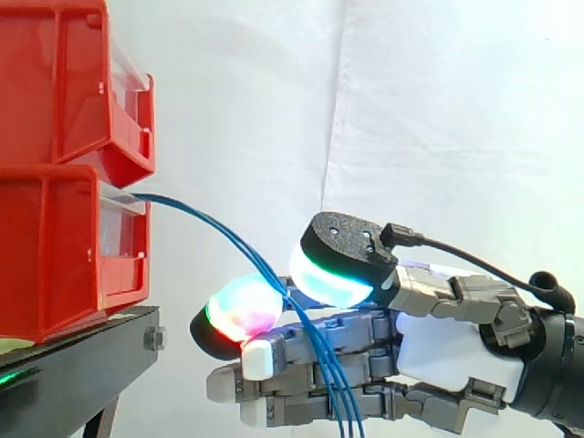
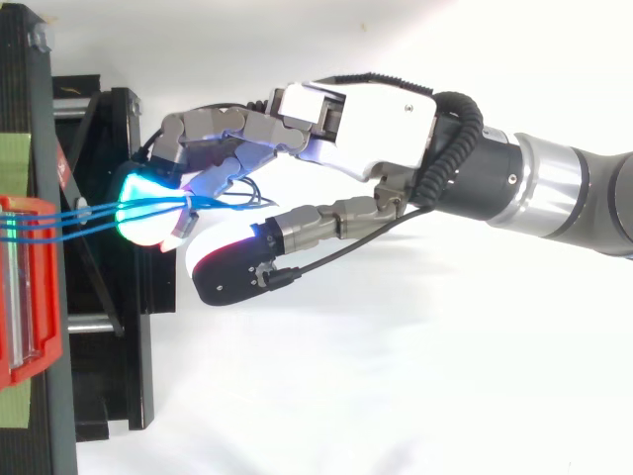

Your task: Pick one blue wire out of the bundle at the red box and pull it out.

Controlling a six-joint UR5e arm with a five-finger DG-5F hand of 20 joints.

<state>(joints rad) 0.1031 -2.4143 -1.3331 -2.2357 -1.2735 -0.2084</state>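
At 9 o'clock in the side view two red bins are stacked, the upper bin (image 1: 55, 91) on the lower bin (image 1: 55, 265), both on a black stand (image 1: 82, 360). What else they hold cannot be seen. Three blue wires (image 1: 342, 401) leave the lower bin's front lip, arc toward 4 o'clock and cross the one hand (image 1: 438, 351) there. Whether the hand grips any wire, I cannot tell. A white curtain (image 1: 438, 109) hangs behind.

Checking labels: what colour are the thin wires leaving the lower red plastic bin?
The thin wires are blue, clearest in the side view.
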